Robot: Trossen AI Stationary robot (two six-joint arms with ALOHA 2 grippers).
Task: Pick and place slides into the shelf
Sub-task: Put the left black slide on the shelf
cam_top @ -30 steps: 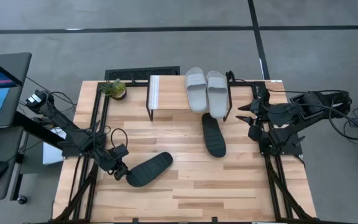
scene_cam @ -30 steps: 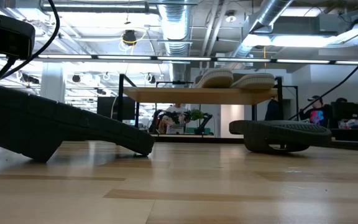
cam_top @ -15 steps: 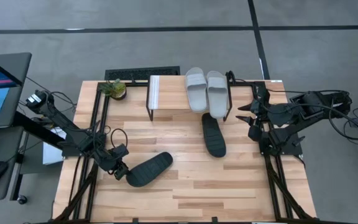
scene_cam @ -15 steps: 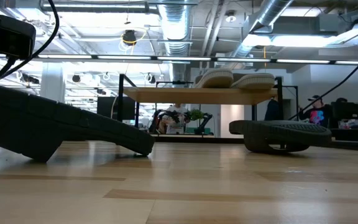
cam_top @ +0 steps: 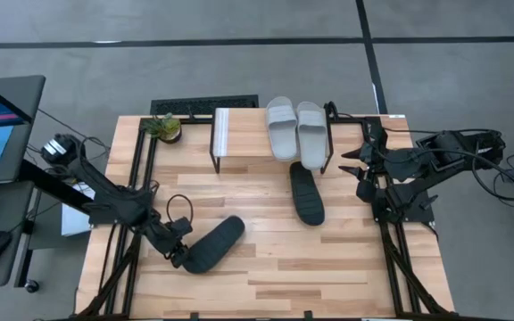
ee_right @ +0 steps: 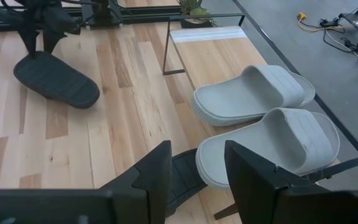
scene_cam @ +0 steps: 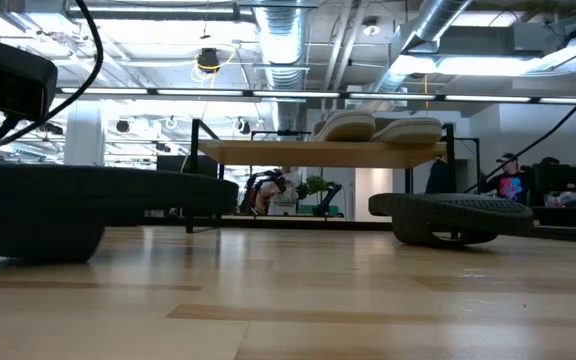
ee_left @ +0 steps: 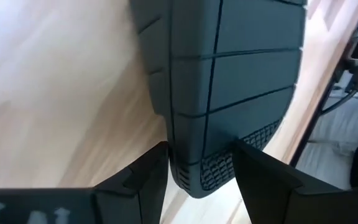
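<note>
My left pincer (cam_top: 178, 254) grips the toe end of a black slide (cam_top: 211, 243), sole up, near the table's (cam_top: 266, 285) front left. The shelf (cam_top: 248, 134) stands at the far edge, with two grey slides (cam_top: 294, 129) on its right half and a second black slide (cam_top: 307, 193) on the table in front of it. My right pincer (cam_top: 351, 165) waits beside the shelf, fingers apart, holding nothing. To do this well, I should lift clear, carry toward the shelf's bare left half, and keep my hold firm.
</note>
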